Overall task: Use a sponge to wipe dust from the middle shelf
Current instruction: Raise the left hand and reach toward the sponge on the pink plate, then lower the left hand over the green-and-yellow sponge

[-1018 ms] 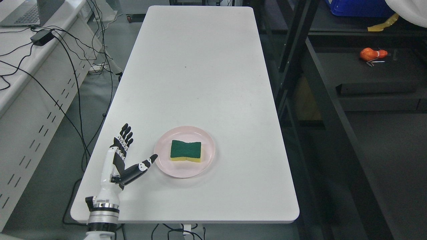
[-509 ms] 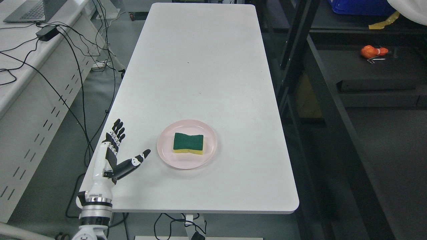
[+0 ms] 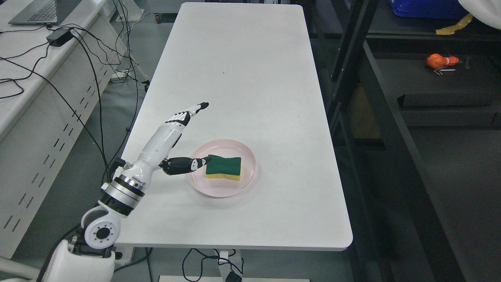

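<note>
On the white table point(image 3: 242, 78), the spread, empty left hand point(image 3: 172, 141) flanks the plated sponge point(image 3: 224, 166).

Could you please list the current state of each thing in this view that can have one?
left hand: open, fingers extended, holding nothing, thumb tip by the sponge
sponge: lying flat, green side up, on the plate
pink plate: upright on the white table

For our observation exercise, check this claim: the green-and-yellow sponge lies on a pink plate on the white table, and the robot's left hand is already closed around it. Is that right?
Not quite. In the head view the sponge does lie on the pink plate on the white table, but the left hand is open: its fingers stretch out above the table, and only the thumb tip reaches the sponge's left edge.
</note>
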{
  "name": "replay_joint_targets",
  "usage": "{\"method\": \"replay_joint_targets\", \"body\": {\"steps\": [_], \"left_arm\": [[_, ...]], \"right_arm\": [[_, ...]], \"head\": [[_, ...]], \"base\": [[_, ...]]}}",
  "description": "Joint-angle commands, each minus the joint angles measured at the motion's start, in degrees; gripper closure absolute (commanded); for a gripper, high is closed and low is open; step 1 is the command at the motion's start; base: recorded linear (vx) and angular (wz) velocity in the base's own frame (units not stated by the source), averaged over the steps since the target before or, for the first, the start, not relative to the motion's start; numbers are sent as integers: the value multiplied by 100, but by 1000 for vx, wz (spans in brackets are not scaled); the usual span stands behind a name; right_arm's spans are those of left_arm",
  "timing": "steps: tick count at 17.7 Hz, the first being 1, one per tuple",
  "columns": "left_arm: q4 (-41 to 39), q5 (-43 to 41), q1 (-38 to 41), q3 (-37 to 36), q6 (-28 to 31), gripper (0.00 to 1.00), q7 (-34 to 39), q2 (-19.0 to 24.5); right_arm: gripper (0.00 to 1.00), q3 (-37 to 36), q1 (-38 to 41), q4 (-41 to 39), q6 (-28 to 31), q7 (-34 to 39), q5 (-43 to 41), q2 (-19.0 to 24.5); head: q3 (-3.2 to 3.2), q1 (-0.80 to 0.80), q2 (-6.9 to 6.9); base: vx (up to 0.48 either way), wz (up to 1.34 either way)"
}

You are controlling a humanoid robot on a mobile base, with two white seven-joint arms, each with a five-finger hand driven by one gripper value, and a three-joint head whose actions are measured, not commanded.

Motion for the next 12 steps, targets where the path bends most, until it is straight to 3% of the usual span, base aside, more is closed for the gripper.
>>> {"method": "replay_joint_targets", "body": {"steps": [1, 2, 6, 9, 12], "left_arm": [[446, -2054, -1204, -1789, -1084, 9, -1327, 738], [306, -2115, -1275, -1880, -1262, 12, -1848, 738], [94, -2221, -1688, -1881, -1606, 12, -2485, 912], [111, -2222, -1847, -1706, -1598, 12, -2565, 1579], [146, -2239, -1619, -1503, -1598, 12, -2556, 1906]], "right_arm": [[0, 8, -1, -100, 4, -2, 0, -100], [0, -1, -1, -100, 4, -2, 0, -100], [0, 8, -1, -100, 4, -2, 0, -100], [0, -1, -1, -100, 4, -2, 0, -100], [0, 8, -1, -100, 4, -2, 0, -100]], "head": [[0, 0, 0], [0, 0, 0], [0, 0, 0], [0, 0, 0], [0, 0, 0]], "base": [[0, 0], [0, 0], [0, 0], [0, 0], [0, 0]]}}
